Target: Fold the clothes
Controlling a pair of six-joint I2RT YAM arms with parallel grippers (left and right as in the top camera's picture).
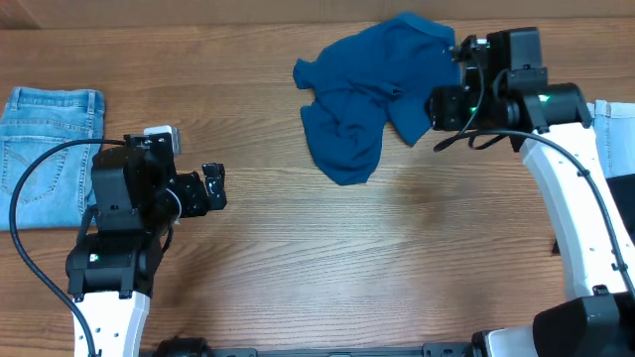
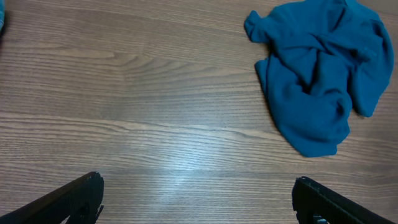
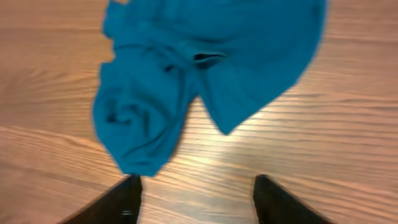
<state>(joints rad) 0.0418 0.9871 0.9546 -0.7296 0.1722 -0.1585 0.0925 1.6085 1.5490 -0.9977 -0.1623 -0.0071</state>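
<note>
Over on the far, right-of-centre part of the brown wood-grain table, as seen from overhead, lies the deep blue jersey shirt, thin, wrinkled into a loose heap and not yet folded. Its long axis runs on a slant, from a broad far end close by the right arm down to a narrower lobe pointing toward the table's middle. The right gripper sits at the heap's right edge, just beside or over a loose flap (contact cannot be told from this height). The left gripper is well apart from the shirt, across bare wood, with the light-blue denim jeans lying flat beyond its arm at the table's left edge.

From the left wrist, both dark fingers stand spread wide at the bottom corners with only table between them. The shirt lies ahead and off to the right, out of easy reach.

From the right wrist, somewhat blurred, the two fingers stand apart, released, with bare wood in the gap. The shirt fills the view just ahead, its lower lobe ending close in front of one finger.

The right arm is plainly the nearer, and the cloth lies straight ahead of its fingers. I judge the next grasp calls for a short reach forward onto an edge or corner, to spread the heap flat before any fold.
</note>
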